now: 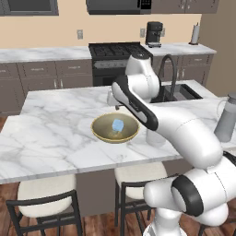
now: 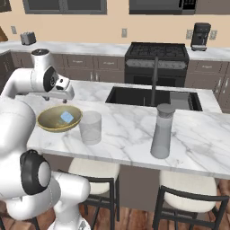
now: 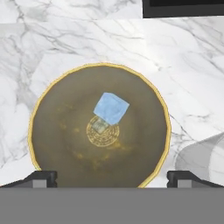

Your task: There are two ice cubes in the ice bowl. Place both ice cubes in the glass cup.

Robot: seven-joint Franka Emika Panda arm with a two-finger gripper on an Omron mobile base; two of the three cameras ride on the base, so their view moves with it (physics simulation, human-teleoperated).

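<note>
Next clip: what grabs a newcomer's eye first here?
A pale-blue translucent ice cube lying near the centre of the wide golden-tan bowl on the marble island. The white arm's open claw hangs above that bowl, and a clear glass tumbler stands right beside it.

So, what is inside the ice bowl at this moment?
One pale-blue ice cube lies inside the ice bowl, close to its middle, beside the round mark on the bottom. A second, smaller, clear cube is seen there. The rim nearest the hand is cut off.
</note>
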